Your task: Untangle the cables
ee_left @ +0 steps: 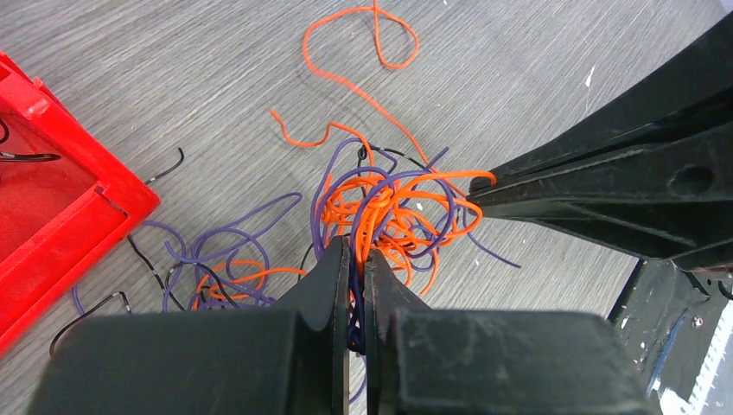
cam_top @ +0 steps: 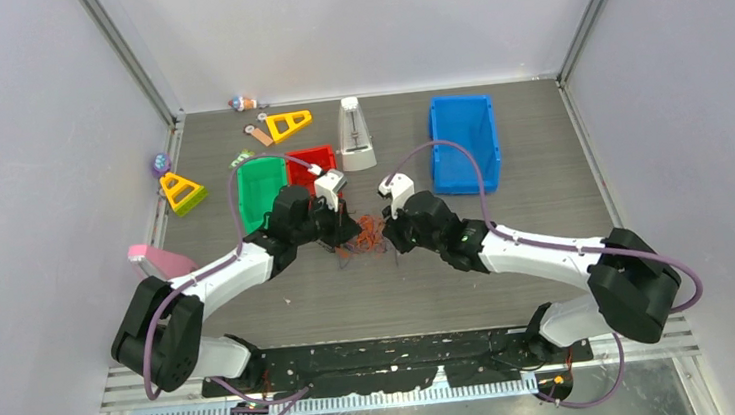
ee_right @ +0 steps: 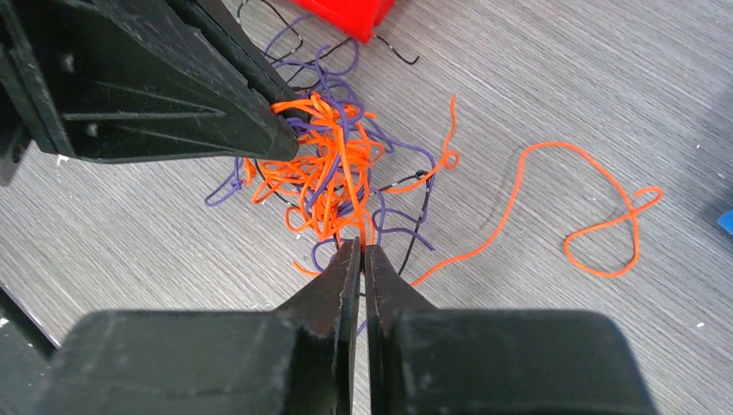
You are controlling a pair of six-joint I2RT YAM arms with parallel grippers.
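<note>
Grey wood-grain tabletop (cam_top: 539, 152), pale walls (cam_top: 37, 146). The cables (ee_left: 380, 203) clump between both jaws. The left gripper (ee_left: 354, 259) is clenched on strands and the right gripper (ee_right: 361, 251) is still closing near the clump.

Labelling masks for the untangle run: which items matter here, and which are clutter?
Job: cables; left gripper and right gripper, the left shut on strands of the clump, the right still closing near it.
Clutter: red bin, green bin, blue bin, metronome, yellow triangles, pink block.
</note>
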